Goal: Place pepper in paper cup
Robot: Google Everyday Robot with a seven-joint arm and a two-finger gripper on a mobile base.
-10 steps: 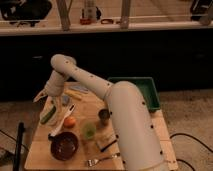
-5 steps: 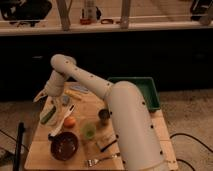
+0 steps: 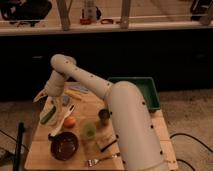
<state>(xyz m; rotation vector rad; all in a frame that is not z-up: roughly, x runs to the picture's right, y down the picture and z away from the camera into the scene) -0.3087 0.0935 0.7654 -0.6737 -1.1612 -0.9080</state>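
Observation:
The dark-green pepper (image 3: 48,116) lies tilted at the left edge of the wooden table (image 3: 130,150), against or in a pale paper cup (image 3: 44,120); I cannot tell which. My gripper (image 3: 44,98) hangs from the white arm just above the pepper and the cup, at the table's far left. I cannot tell whether it touches the pepper.
An orange fruit (image 3: 69,121), a light-green cup (image 3: 89,131), a dark metallic cup (image 3: 104,117) and a dark bowl (image 3: 65,145) stand nearby. A fork (image 3: 100,160) lies at the front. A green bin (image 3: 147,92) sits at the back right. My arm crosses the table's right half.

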